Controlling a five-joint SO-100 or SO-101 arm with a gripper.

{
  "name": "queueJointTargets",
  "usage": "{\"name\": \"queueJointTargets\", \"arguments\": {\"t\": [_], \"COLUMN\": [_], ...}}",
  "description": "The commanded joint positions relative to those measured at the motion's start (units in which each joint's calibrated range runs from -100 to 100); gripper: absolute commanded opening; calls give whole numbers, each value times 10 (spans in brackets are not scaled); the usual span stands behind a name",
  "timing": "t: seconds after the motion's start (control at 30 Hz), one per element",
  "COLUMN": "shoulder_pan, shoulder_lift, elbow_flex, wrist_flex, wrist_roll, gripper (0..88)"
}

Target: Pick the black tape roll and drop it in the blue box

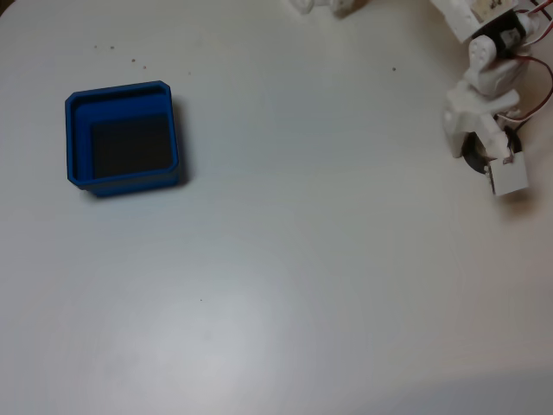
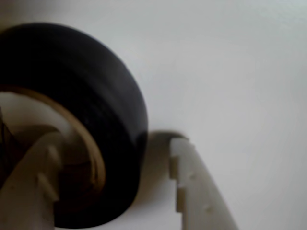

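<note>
Reaching around the black tape roll (image 2: 91, 120) is the step in hand: the grasp is being set up, and nothing is lifted yet, as I judge it. In the wrist view the roll fills the left half of the frame, and one pale finger (image 2: 33, 182) passes inside its ring at the lower left, while the other finger (image 2: 196, 191) stands outside the roll at the lower middle, with a narrow strip of counter (image 2: 240, 72) showing between it and the black wall. So the jaws are parted, with the wall of the roll between them, and they are not pressing on it.

In the fixed view the gripper (image 1: 488, 160) is at the right edge of the frame, pointing down at the counter (image 1: 302, 259), and the tape roll (image 1: 474, 161) shows there as a small dark shape just under the white parts. The blue box (image 1: 80, 138) sits at the upper left of that frame, well apart from the arm, and its dark floor has nothing in it.

The next move calls for closing the jaws on the wall of the roll, firmly enough that it does not slip or tilt. After that the arm must lift it and carry it across the counter to the box, and release it above the dark floor.
</note>
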Motion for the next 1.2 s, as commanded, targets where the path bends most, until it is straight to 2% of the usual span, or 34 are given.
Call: {"name": "queueJointTargets", "arguments": {"t": [0.0,0.67,0.87,1.17], "shoulder_pan": [5,7,9,9], "shoulder_lift": [-2,-30,-66,-119], "elbow_flex": [-24,-25,-26,-26], "wrist_flex": [-8,3,43,88], "wrist_roll": [0,0,0,-29], "gripper": [0,12,12,12]}}
